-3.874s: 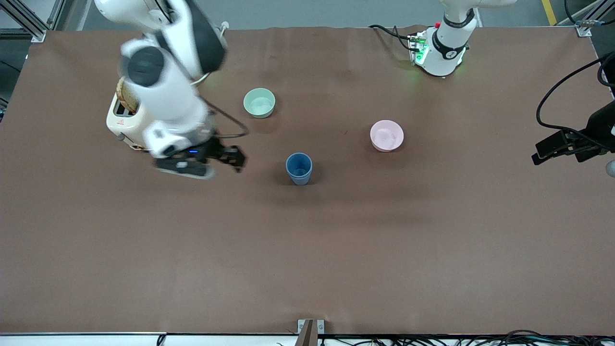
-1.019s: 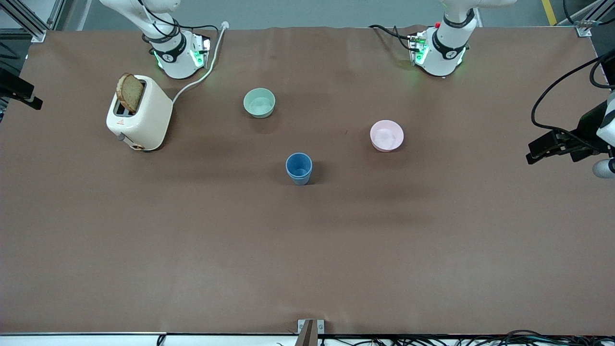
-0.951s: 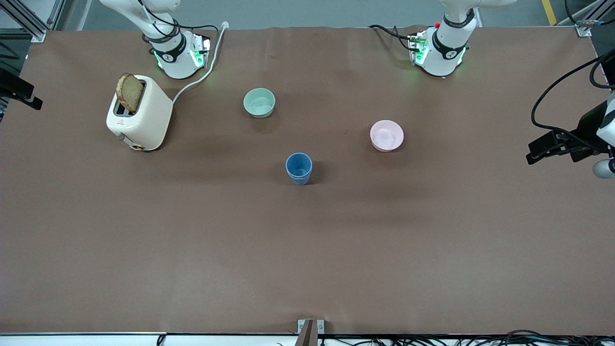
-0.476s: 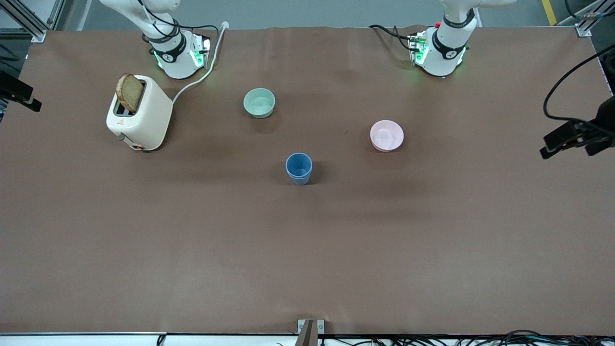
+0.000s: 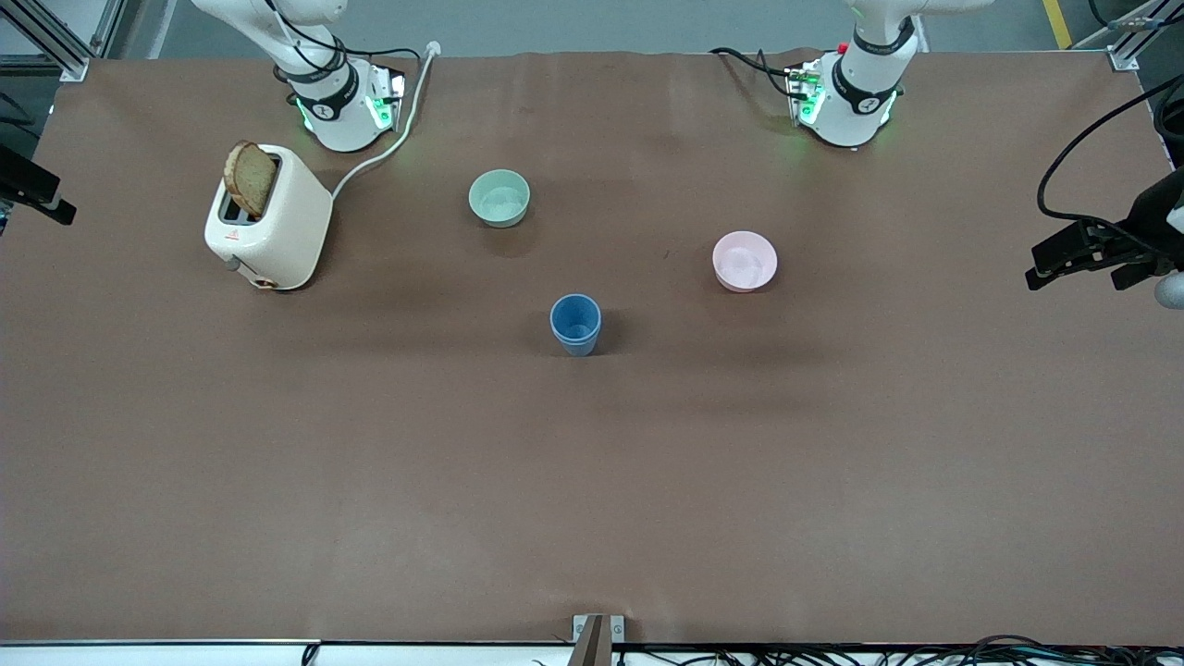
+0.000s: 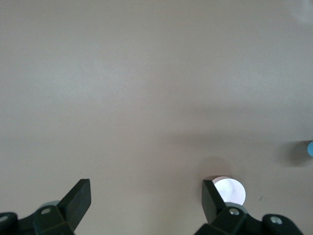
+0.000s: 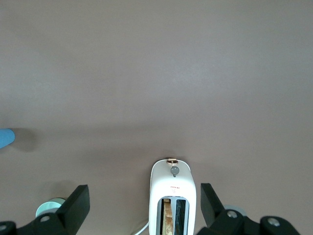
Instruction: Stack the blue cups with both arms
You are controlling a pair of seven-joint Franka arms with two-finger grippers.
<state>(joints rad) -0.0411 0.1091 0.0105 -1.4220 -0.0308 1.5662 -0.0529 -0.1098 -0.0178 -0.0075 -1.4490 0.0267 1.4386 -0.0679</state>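
Front view: the blue cups [image 5: 575,324] stand upright as one stack near the middle of the brown table [image 5: 592,481], nothing touching them; whether one sits inside the other cannot be told for sure. The pink bowl [image 5: 745,261] lies a little farther from the camera, toward the left arm's end, and the mint-green bowl [image 5: 499,197] farther still, toward the right arm's end; both are well apart from the stack. A cream toaster [image 5: 268,231] stands near the right arm's base with a slice of brown bread [image 5: 248,178] poking out of one slot; it carries a small red mark on its end face, too small to read, and a white cord [image 5: 388,139] runs from it toward that base. The left gripper [image 6: 146,200] hangs high over the table's edge at the left arm's end, fingers spread wide and empty. The right gripper [image 7: 144,203] hangs high over the table's edge, well to the side of the toaster, fingers likewise wide apart and holding nothing.
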